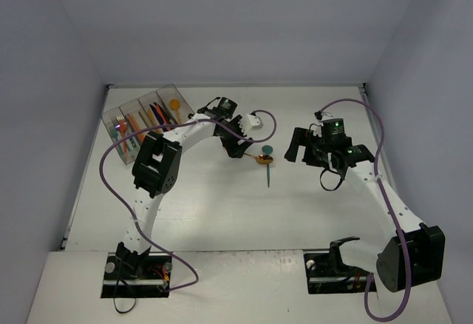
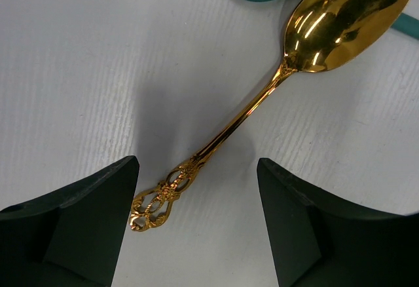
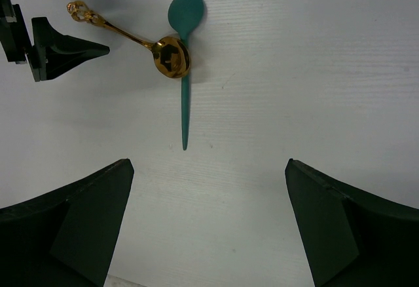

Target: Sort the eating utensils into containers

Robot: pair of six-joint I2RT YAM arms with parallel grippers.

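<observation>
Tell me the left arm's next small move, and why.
Probably lower the left gripper and close on the gold spoon at its ornate handle. The open jaws flank the handle end without touching it, and the spoon lies loose, its bowl resting over the teal spoon.

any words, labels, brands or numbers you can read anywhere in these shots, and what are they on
No text can be read in any view.
Gold spoon: ornate openwork handle, no lettering or stamp visible.
Teal spoon: plain, no marking visible.
Tray of containers: any label on it is too small to make out from the top camera.
</observation>
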